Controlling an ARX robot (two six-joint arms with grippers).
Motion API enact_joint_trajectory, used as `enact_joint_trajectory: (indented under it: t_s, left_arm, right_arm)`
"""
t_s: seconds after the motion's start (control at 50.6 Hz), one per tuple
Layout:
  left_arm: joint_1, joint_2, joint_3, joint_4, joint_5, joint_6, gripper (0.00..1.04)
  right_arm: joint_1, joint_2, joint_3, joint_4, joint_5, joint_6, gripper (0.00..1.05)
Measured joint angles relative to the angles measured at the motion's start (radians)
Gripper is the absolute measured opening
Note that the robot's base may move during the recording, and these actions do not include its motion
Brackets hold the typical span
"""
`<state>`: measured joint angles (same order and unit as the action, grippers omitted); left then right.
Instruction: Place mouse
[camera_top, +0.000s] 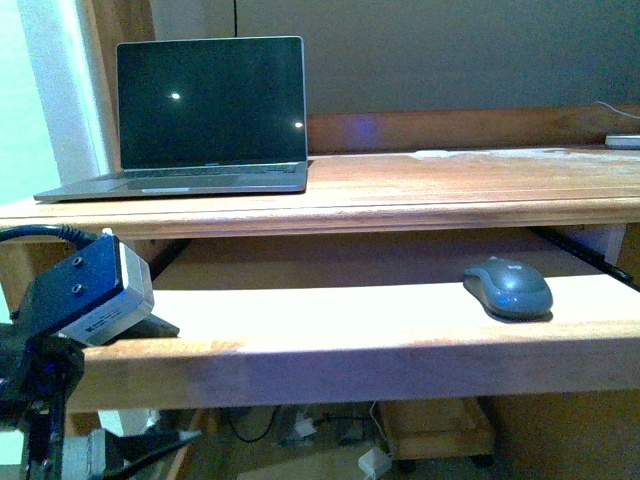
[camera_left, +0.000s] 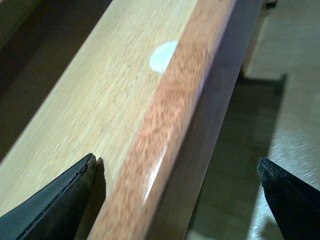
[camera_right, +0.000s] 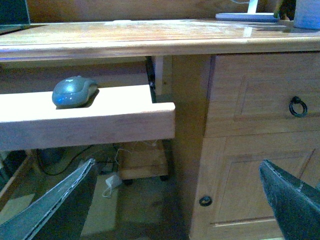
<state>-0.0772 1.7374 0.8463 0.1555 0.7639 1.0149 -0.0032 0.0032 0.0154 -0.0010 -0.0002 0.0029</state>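
Nearest, the left fingers (camera_left: 60, 200) are spread wide and hold nothing. One is over the top of the pull-out shelf (camera_top: 350, 330) and the other is off its front lip above the floor, with a pale round patch (camera_left: 163, 56) on the wood further along. The right fingers (camera_right: 55, 205) are equally wide apart and empty, low and out in front of the shelf's right end and the cabinet (camera_right: 250, 150) with its ring pull (camera_right: 298, 106). The mouse (camera_top: 508, 287) lies flat on the shelf towards its right end, well apart from both sets of fingers. Under the shelf, the floor shows loose cables (camera_top: 300, 425) and a small wooden box (camera_top: 435, 428). Above and further back is the glossy wooden worktop (camera_top: 450, 185). An open laptop (camera_top: 210, 105) with a dark screen stands at its left and a flat white object (camera_top: 622, 141) sits at the far right. A wooden back rail (camera_top: 450, 130) and a plain grey wall (camera_top: 450, 55) close the scene.
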Motion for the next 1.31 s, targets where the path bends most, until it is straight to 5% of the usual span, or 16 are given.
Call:
enact_joint_trajectory:
  t_s: [0.198, 0.455, 0.514, 0.534, 0.593, 0.633, 0.751, 0.949, 1.305]
  left_arm:
    - [-0.042, -0.177, -0.148, 0.12, 0.061, -0.42, 0.97]
    - [-0.063, -0.473, -0.269, 0.509, -0.173, -1.164, 0.97]
    - [-0.098, -0.543, -0.304, 0.506, -0.393, -1.165, 0.89]
    - [-0.109, -0.575, -0.328, 0.51, -0.555, -1.141, 0.84]
    - [-0.113, -0.624, -0.394, 0.525, -0.806, -1.085, 0.71]
    - [-0.099, -0.647, -0.441, 0.532, -0.903, -1.065, 0.62]
    - [-0.064, -0.726, -0.548, 0.544, -0.9, -1.04, 0.37]
    - [-0.024, -0.841, -0.65, 0.542, -0.863, -1.032, 0.03]
    - [0.072, -1.037, -0.756, 0.449, -0.764, -1.026, 0.03]
  right_arm:
    - [0.0, 0.0, 0.0, 0.0, 0.0, 0.0, 0.97]
    - [0.0, 0.0, 0.0, 0.0, 0.0, 0.0, 0.97]
    - [0.0, 0.0, 0.0, 0.0, 0.0, 0.0, 0.97]
    - [0.0, 0.0, 0.0, 0.0, -0.002, 0.0, 0.97]
    - [0.0, 0.0, 0.0, 0.0, -0.001, 0.0, 0.97]
    - [0.0, 0.0, 0.0, 0.0, 0.0, 0.0, 0.97]
    - [0.006, 0.13, 0.053, -0.048, -0.034, 0.009, 0.97]
    - [0.06, 0.657, 0.305, 0.378, 0.031, -0.004, 0.97]
    - [0.396, 1.159, 0.661, 0.37, 0.145, -0.179, 0.97]
